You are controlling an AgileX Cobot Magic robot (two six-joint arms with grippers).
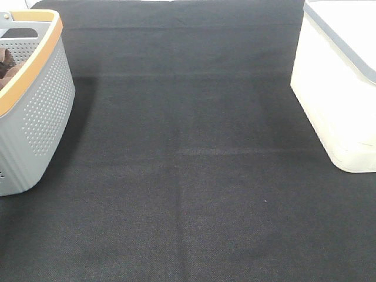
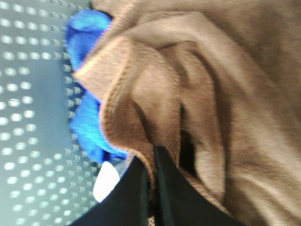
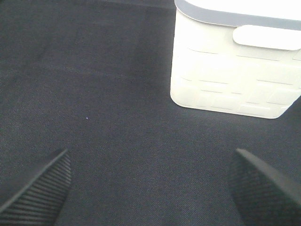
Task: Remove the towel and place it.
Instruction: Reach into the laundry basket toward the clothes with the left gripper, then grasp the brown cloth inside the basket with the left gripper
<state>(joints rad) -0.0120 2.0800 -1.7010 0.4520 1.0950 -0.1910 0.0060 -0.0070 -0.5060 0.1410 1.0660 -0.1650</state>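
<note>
1. The left end effector (image 2: 151, 158) sits inside the basket (image 2: 28, 94); its jaws are nearly together, pinching a raised fold of the towel (image 2: 202, 94).
2. From the grip the towel spreads away in crumpled folds with no clear long axis; the pinched fold runs roughly in line with the fingers, and a release and fresh grip looks like the coming move.
3. A blue cloth (image 2: 87, 117) lies just beside and partly under the towel, so it may drag along.
4. The right end effector (image 3: 151, 151) hangs with its jaws wide apart, holding nothing, over the bare bench (image 1: 188, 176); the left arm is plainly the nearer.
5. The white bin (image 1: 335, 88) stands at the far right, well apart from the basket.
6. The high view shows neither arm, only a brown sliver at the basket rim; the grip shows only in the left wrist view.
</note>
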